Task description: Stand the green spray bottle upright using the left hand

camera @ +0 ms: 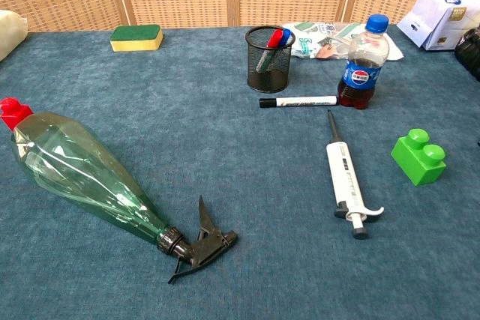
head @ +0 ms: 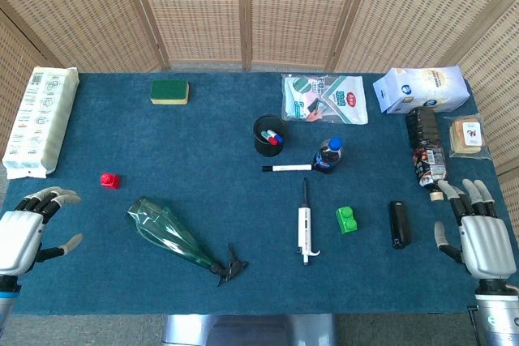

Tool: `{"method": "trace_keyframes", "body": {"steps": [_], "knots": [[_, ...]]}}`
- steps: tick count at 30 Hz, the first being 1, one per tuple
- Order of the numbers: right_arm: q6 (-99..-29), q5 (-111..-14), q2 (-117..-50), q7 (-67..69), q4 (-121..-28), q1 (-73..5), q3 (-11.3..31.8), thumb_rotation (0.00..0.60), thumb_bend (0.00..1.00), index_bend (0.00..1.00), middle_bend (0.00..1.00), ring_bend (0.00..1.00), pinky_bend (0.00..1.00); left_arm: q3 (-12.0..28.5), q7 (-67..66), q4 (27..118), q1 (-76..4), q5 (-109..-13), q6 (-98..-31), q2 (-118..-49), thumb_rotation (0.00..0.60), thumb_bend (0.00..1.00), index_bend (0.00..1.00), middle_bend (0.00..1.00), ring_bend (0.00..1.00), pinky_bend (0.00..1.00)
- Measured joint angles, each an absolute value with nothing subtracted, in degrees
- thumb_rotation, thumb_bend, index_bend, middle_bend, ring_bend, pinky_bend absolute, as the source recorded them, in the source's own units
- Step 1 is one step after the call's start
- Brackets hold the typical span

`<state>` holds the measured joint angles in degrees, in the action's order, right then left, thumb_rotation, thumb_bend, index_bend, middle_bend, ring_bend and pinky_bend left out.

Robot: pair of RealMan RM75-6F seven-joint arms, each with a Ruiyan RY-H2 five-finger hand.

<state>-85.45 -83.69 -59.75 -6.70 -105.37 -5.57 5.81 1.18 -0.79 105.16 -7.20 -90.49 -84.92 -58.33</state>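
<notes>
1. Nearest the chest camera, the green spray bottle (camera: pixel 90 177) lies flat on the counter (camera: pixel 225 125), its black trigger head (camera: pixel 201 245) toward the robot.
2. Left robot hand (head: pixel 28 228) waits well apart from it, fingers spread, empty; the right robot hand (head: pixel 478 232) likewise.
3. Risk: the smooth, tapered body may roll or slip when lifted, and could knock the red block (head: pixel 109 180).
</notes>
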Motion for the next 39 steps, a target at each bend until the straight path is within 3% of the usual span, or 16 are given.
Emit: {"method": "trace_keyframes", "body": {"steps": [26, 39], "knots": [[-84.7, -82.9, -59.9, -7.7, -106.1, -5.9, 6.2, 0.600, 0.56, 0.11, 0.22, 0.05, 0.06, 0.7, 1.4, 105.6, -10.2, -94.1, -81.0, -55.6, 0.600, 0.25, 0.32, 0.33, 0.25, 0.27], [-86.1, -82.9, -59.3, -7.8, -107.2, -5.1, 6.2, 0.600, 0.56, 0.11, 0.22, 0.05, 0.06, -0.6, 4.5, 108.7, -21.6, -103.0, -66.0, -50.3, 0.600, 0.25, 0.27, 0.27, 0.21, 0.23]]}}
